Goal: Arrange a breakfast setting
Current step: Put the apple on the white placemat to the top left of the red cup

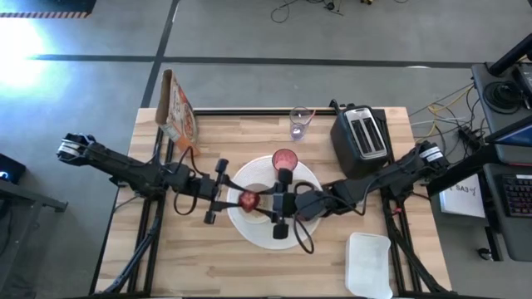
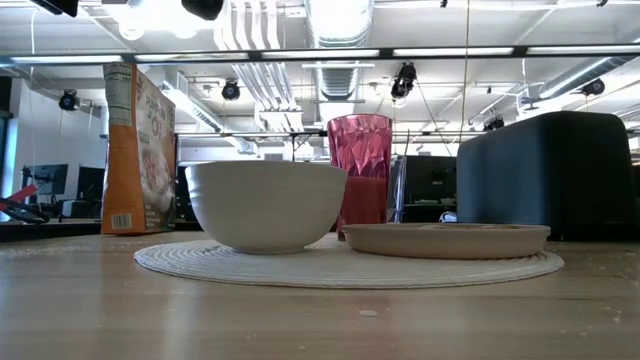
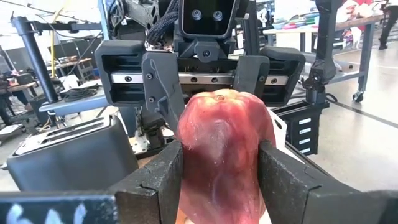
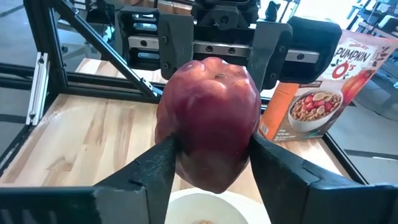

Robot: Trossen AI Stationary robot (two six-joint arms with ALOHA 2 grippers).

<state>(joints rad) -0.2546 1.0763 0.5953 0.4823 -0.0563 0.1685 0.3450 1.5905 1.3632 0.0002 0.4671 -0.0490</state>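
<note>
Dark-red fruit [image 1: 248,200]: held mid-air above the big round white placemat [image 1: 249,226], nine o'clock side. Left gripper [image 1: 233,199] fingers pinch it. Right gripper [image 1: 264,202] fingers flank it; grip cannot be told.

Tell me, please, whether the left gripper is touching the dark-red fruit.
Touching. In the left wrist view, the left gripper has both fingers pressed against the sides of the dark-red fruit, with no gap showing.

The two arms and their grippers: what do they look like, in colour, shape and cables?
Both arms are black and slender, with pale grey housings at their outer ends. Black cables loop along each one. The left gripper and the right gripper each have a wide black body with a silver rail across it and two flat dark fingers with blocky black pads.
</note>
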